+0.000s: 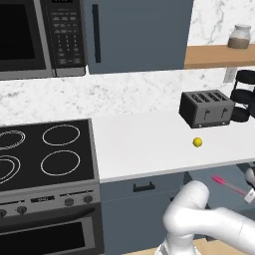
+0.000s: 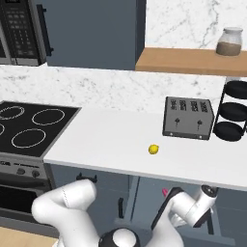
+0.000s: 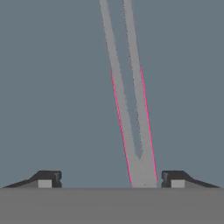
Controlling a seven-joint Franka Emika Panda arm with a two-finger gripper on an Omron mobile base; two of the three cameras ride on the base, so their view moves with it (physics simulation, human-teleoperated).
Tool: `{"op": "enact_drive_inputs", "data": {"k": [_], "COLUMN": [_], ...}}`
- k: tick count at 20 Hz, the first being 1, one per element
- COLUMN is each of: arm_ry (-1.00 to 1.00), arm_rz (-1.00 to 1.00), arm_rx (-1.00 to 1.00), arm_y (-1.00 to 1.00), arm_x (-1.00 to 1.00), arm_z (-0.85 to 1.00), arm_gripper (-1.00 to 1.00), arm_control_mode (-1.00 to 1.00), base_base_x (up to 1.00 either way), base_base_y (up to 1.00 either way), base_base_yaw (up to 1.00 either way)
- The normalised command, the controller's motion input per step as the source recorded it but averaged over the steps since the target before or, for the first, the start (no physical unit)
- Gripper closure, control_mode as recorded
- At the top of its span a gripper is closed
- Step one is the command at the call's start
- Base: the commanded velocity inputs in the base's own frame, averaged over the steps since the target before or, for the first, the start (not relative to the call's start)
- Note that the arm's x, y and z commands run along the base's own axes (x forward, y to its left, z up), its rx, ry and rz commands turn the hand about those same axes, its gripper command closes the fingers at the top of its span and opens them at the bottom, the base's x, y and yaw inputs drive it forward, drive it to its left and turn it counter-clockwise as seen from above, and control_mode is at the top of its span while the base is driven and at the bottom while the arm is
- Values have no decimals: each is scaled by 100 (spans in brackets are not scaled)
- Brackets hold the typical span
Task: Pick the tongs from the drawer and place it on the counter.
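The pink tongs (image 1: 226, 184) lie in the open blue-grey drawer (image 1: 214, 173) under the white counter (image 1: 149, 144), at the lower right of the left base view. In the hand view the tongs (image 3: 133, 131) run up from between my finger tips, grey-faced with pink edges, over the drawer floor (image 3: 52, 87). My gripper (image 3: 111, 180) is open and straddles the tongs' near end. The right fingertip (image 3: 175, 179) sits close beside them and the left one stands well off. My hand (image 2: 205, 200) reaches down below the counter edge, with a sliver of pink tongs (image 2: 165, 192) beside it.
A small yellow lemon (image 1: 197, 142) lies on the counter in front of the toaster (image 1: 206, 108). A black rack (image 1: 245, 94) stands at the far right and the black stovetop (image 1: 45, 149) at the left. A shelf above carries a jar (image 2: 228, 41).
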Motion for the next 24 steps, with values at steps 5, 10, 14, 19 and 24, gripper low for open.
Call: {"op": "enact_drive_inputs", "data": {"k": [5,10,14,19,24], "arm_ry": [0,0,0,0,-9], "arm_rz": [20,12,14,16,21], "arm_rx": [0,0,0,2,1], "arm_y": [-12,-46,-42,-5,1], "arm_x": [-5,-86,-100,-81,-21], "arm_z": [-77,-96,-39,49,100], "arm_gripper": [100,100,100,100,100], "arm_control_mode": [-100,-100,-100,-100,-100], "base_base_x": [0,0,0,0,0], "base_base_y": [0,0,0,0,0], "base_base_yaw": [0,0,0,0,0]}}
